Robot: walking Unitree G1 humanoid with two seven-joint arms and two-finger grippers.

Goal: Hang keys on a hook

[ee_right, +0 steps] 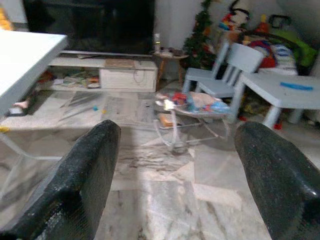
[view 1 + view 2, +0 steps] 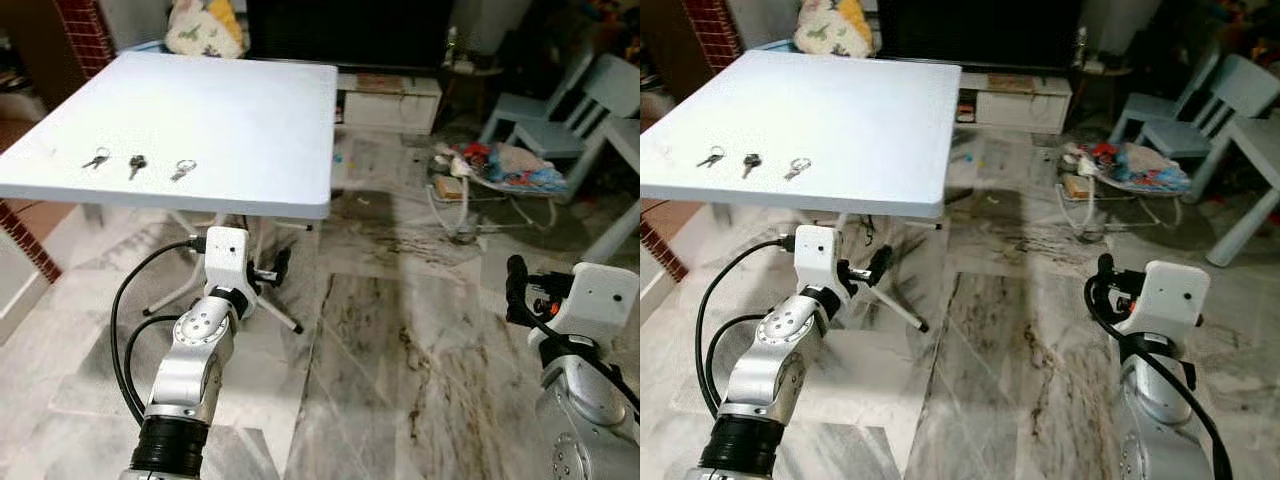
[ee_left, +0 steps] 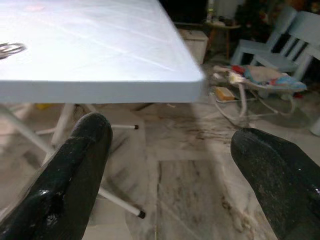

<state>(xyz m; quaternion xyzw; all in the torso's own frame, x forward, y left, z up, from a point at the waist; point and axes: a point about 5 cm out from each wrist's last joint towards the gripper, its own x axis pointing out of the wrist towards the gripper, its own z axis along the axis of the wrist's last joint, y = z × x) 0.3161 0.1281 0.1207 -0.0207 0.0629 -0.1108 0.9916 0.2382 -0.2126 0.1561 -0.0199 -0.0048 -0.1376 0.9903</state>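
On smooth white table (image 2: 250, 120) — three small metal keys (image 2: 137, 164).

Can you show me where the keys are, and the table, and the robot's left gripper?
keys (image 2: 136, 164): left eye view, middle key.
table (image 2: 230, 110): left eye view, bare top.
left gripper (image 3: 170, 165): left wrist view, between fingertips.

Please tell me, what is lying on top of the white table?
Three sets of keys lie in a row near the front edge of the white table, apart from each other. The rest of the top is bare. No hook is visible on it.
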